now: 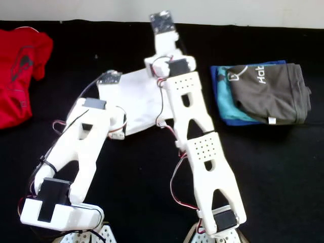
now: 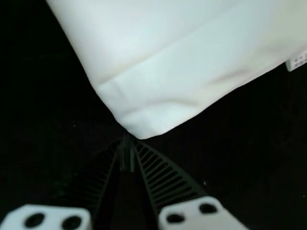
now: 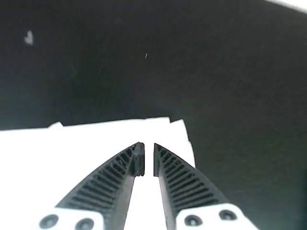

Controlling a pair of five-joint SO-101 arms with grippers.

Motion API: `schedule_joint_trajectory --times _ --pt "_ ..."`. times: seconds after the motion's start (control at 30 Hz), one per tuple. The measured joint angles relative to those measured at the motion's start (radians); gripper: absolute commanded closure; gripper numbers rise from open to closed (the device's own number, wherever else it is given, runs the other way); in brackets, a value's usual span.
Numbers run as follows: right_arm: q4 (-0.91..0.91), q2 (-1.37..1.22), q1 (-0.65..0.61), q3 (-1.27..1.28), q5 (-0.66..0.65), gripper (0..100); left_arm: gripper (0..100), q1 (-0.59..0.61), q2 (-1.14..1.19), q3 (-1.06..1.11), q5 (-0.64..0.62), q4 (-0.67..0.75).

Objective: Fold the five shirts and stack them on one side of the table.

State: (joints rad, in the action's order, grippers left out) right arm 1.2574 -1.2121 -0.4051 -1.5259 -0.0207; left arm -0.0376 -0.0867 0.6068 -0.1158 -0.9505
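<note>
The left claw (image 2: 128,154) sat closed at the white shirt's (image 1: 134,101) corner, the right claw (image 3: 145,158) barely parted above it, a red shirt (image 1: 17,76) and folded stack (image 1: 268,93) flanking.

The black desk (image 1: 273,172) carries a red shirt (image 1: 17,71) at its left edge, a white shirt (image 1: 134,101) mid-desk — and a folded stack (image 1: 263,93) at the right.
</note>
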Motion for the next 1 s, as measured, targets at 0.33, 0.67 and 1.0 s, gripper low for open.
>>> schedule_joint_trajectory --times 0.33,0.67,1.0 --pt "-0.120 0.000 0.026 0.203 0.000 95.4 99 0.000 0.000 0.061 0.000 0.112" --pt "-0.110 0.000 0.089 0.187 0.000 95.4 99 0.000 -0.061 0.037 0.000 0.072" --pt "-0.011 0.002 0.054 0.063 0.000 95.4 99 0.060 -0.229 0.018 0.000 0.021"
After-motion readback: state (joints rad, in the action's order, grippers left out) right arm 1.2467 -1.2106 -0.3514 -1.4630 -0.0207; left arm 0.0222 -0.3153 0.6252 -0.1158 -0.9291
